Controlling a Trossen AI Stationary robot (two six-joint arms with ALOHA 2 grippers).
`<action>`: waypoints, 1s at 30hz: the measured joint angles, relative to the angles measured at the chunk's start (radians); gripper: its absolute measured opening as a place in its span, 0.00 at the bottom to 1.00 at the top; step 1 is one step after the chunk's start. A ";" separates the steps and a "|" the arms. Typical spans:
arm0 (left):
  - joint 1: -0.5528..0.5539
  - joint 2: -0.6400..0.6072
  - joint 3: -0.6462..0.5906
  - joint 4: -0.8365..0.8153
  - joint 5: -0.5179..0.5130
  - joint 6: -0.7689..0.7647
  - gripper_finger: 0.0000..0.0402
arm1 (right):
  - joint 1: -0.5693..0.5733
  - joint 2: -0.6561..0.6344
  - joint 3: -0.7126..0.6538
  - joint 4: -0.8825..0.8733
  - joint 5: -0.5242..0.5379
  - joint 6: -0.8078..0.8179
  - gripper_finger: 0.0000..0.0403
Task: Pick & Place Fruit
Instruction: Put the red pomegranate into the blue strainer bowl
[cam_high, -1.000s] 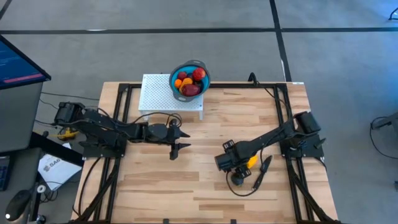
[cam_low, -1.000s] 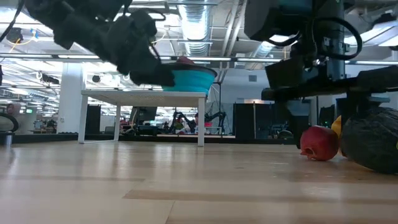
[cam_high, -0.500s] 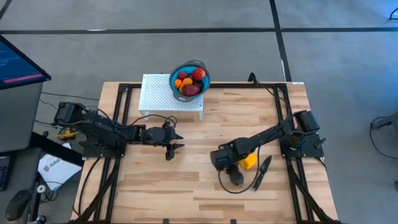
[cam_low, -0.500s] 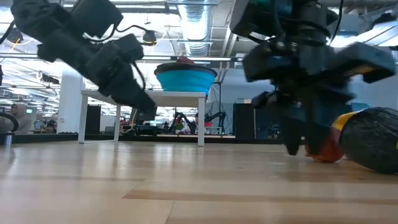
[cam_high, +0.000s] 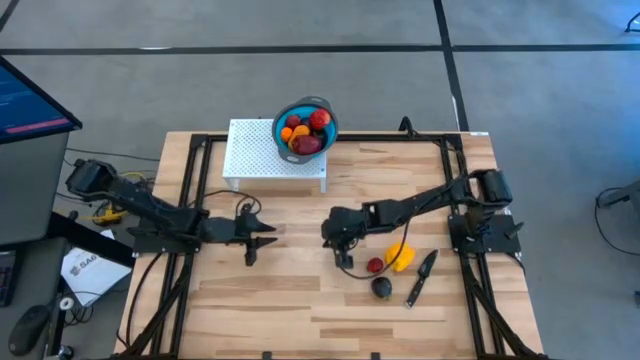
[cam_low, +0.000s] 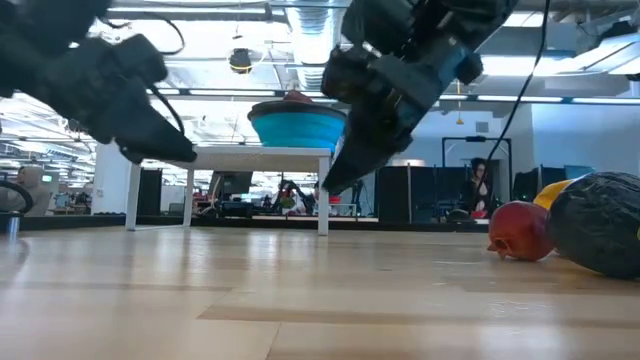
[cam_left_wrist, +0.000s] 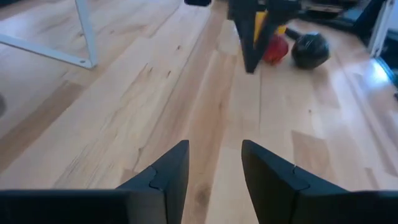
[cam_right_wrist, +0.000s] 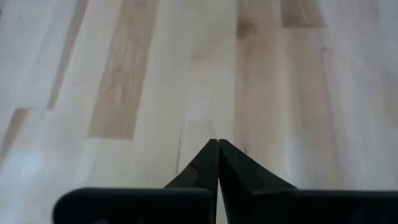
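Beside the knife (cam_high: 421, 277) lie three fruit (cam_high: 375, 265); right jaws closed empty, left jaws parted.

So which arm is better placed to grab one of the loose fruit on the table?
Right. Its pincer, shut and empty, hangs just beside the red fruit, yellow fruit and dark fruit; the left pincer is farther across the table.

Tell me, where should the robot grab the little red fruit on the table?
Probably around the middle of the red fruit, coming straight down. It is small and round. The yellow fruit sits close beside it, so the fingers should close on its free sides.
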 joint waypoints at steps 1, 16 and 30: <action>-0.016 -0.024 -0.013 0.000 -0.019 -0.007 0.34 | -0.003 -0.018 0.000 -0.018 -0.003 -0.002 0.00; -0.060 -0.088 -0.050 0.023 -0.109 -0.036 0.34 | 0.076 -0.239 0.002 -0.539 -0.081 -0.145 0.45; -0.057 -0.088 -0.050 0.037 -0.145 -0.032 0.34 | 0.179 0.084 0.242 -0.865 -0.063 -0.168 0.70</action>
